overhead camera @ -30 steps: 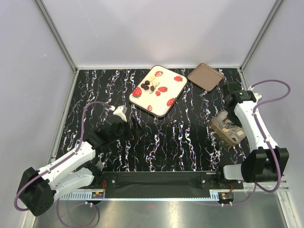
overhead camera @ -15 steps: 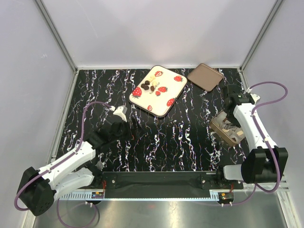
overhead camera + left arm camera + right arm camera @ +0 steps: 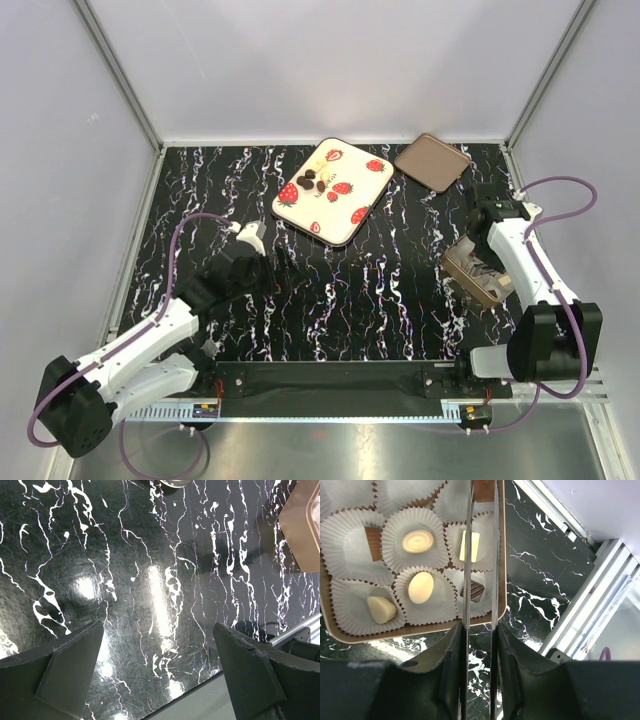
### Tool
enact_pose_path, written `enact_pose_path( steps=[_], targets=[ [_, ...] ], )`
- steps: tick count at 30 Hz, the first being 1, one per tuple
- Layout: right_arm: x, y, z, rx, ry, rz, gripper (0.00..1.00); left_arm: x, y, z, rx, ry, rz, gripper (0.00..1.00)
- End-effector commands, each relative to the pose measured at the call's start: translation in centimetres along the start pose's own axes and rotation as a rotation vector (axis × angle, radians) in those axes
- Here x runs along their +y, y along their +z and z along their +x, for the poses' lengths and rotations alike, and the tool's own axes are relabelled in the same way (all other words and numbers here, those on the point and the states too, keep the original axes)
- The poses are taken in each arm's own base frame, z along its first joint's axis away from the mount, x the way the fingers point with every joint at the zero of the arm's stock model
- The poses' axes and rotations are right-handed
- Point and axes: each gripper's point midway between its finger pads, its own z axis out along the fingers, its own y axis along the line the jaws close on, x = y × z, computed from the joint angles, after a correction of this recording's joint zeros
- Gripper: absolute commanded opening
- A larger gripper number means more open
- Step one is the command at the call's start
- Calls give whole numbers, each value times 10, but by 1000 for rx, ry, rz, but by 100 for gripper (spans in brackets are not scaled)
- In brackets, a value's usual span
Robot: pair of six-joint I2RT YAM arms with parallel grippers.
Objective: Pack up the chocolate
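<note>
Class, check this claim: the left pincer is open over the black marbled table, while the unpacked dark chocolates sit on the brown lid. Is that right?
Not quite. The dark chocolates sit on the strawberry-print tray, not the brown lid, as the top external view shows. The left pincer is indeed open over the black marbled table.

Bright overhead light, glare on tabletop

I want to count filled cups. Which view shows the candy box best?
Right wrist: it looks straight into the box, showing paper cups and candies. Top external shows it small, partly under the right arm. Left wrist shows only a tan corner, unidentifiable.
</note>
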Motion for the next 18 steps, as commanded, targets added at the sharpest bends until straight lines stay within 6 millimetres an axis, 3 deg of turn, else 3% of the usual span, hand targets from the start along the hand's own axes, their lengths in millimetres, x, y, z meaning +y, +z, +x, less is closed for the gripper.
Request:
enact_pose_path(
  steps=[1, 7, 18],
  targets=[
    [-3, 3, -9, -54, 33, 24, 37, -18, -9, -23, -73, 18, 45, 99],
    [-6, 0, -17, -81, 42, 28, 43, -19, -11, -26, -79, 21, 42, 99],
    [3, -6, -30, -107, 39, -21, 44, -22, -15, -31, -93, 19, 50, 99]
  ],
)
